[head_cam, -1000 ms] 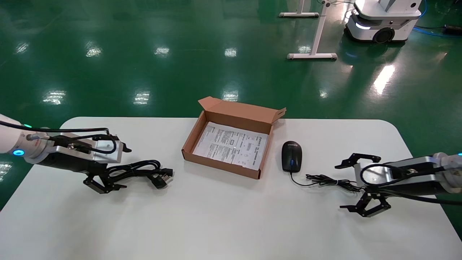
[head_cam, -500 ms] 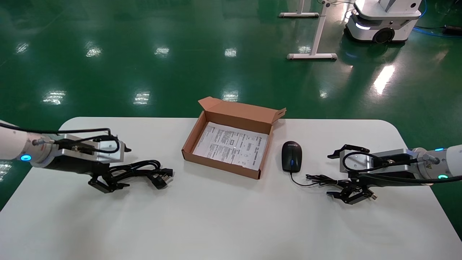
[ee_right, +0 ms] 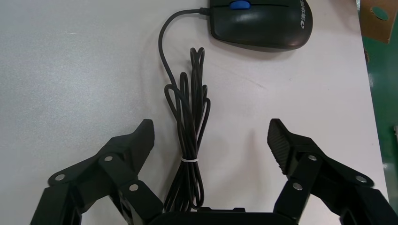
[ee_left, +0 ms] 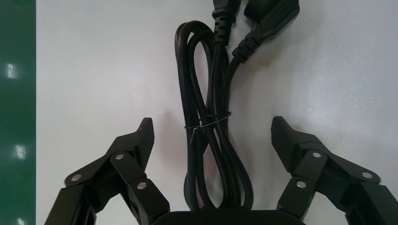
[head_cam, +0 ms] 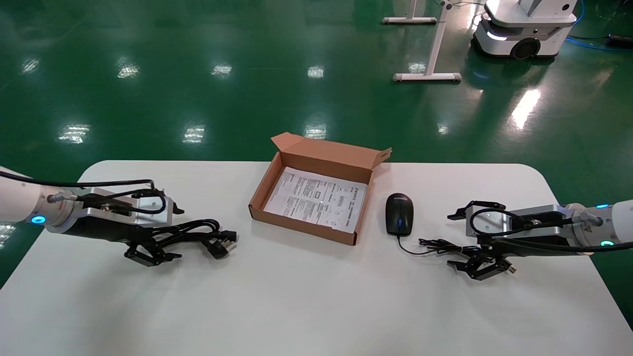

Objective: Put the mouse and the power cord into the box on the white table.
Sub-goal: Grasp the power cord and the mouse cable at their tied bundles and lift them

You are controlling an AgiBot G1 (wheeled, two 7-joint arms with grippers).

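On the white table [head_cam: 296, 296] the brown box [head_cam: 301, 225] stands at the middle back, lined with a printed sheet. The power cord [head_cam: 198, 231] lies coiled to the box's left. My left gripper [head_cam: 170, 235] is open and low over the table, one finger on each side of the cord's [ee_left: 211, 93] tied end, as the left wrist view [ee_left: 212, 126] shows. The black mouse [head_cam: 399, 213] sits right of the box, with its thin wire bundle [head_cam: 440, 244] trailing right. My right gripper [head_cam: 451, 241] is open and straddles that bundle [ee_right: 190, 126], right of the mouse [ee_right: 260, 21].
Beyond the table is green floor. A white metal-legged frame [head_cam: 428, 76] and a white mobile robot base [head_cam: 524, 24] stand far behind. The table's right edge runs close behind my right arm.
My right gripper has come down and moved left until it straddles the mouse's wire bundle. My left gripper has come down a little toward the power cord. Both stay open.
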